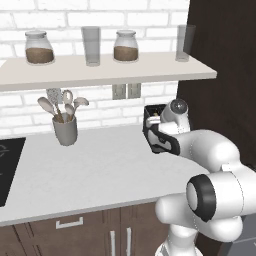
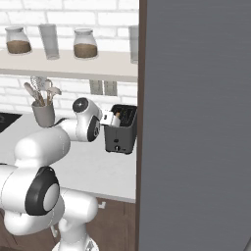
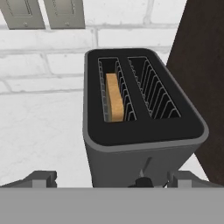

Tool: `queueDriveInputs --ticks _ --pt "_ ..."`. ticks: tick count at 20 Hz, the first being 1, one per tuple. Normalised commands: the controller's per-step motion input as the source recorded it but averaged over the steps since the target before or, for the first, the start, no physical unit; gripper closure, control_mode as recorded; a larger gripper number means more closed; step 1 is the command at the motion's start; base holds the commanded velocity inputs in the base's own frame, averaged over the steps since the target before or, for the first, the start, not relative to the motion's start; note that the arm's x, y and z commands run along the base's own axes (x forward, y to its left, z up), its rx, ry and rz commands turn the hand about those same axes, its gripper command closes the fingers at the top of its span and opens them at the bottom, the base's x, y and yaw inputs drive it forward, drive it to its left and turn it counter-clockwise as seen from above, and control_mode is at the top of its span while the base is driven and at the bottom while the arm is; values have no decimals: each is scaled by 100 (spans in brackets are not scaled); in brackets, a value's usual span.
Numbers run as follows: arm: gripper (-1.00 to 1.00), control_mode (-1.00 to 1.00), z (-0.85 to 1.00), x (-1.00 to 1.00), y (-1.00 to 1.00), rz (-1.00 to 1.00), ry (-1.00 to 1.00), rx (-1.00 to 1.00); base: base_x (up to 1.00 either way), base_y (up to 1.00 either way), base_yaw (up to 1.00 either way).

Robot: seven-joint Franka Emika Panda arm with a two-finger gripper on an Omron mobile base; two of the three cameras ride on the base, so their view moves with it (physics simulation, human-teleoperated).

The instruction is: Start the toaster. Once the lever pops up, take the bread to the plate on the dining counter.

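While the arm reaches over the white worktop [image 1: 90, 170], the gripper [image 3: 111, 178] sits just in front of the toaster [image 3: 140, 127], jaws spread wide, nothing between them. In the hand view one fingertip [image 3: 41, 178] shows at 8 o'clock and the other at 4 o'clock, the toaster's front face between them. A small dark knob [image 3: 142, 181] on that face sits at 6 o'clock, right at the bottom edge; can't tell if a finger touches it.

Toaster: black box, two top slots, standing on the worktop against the brick wall [image 1: 30, 20], with a dark panel [image 3: 205, 65] at its 3 o'clock side. Bread [image 3: 114, 97] is down in the left slot, tan edge up, upright between the wires. Right slot shows bare wire rack.

Left base view: toaster [image 1: 151, 125] at about 2 o'clock from frame centre, mostly behind the wrist. Right base view: toaster [image 2: 120, 130] near centre, hand at its 9 o'clock side, close to touching its top edge; contact not clear. Bread shows as a small tan edge there.

Grey utensil cup [image 1: 65, 129] with spoons stands well apart from the toaster, at 9 o'clock in the left base view. Two wall outlets [image 3: 43, 13] sit above the toaster at 11 o'clock in the hand view. Shelf [image 1: 100, 72] above carries two jars [image 1: 39, 47] and two glasses [image 1: 91, 45]. Black hob [image 1: 7, 165] sits at the left edge.
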Motion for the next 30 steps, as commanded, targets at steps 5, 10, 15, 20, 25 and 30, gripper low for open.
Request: queueDriveInputs --ticks 5,10,15,20,25,30 --pt "-100 -100 0 0 0 0 0 0 0 0 0" --pt "-100 -100 0 0 0 0 0 0 0 0 0" --pt "-100 -100 0 0 0 0 0 0 0 0 0" --pt "-100 -100 0 0 0 0 0 0 0 0 0" --pt "-100 -100 0 0 0 0 0 0 0 0 0" --pt "-100 -100 0 0 0 0 0 0 0 0 0"
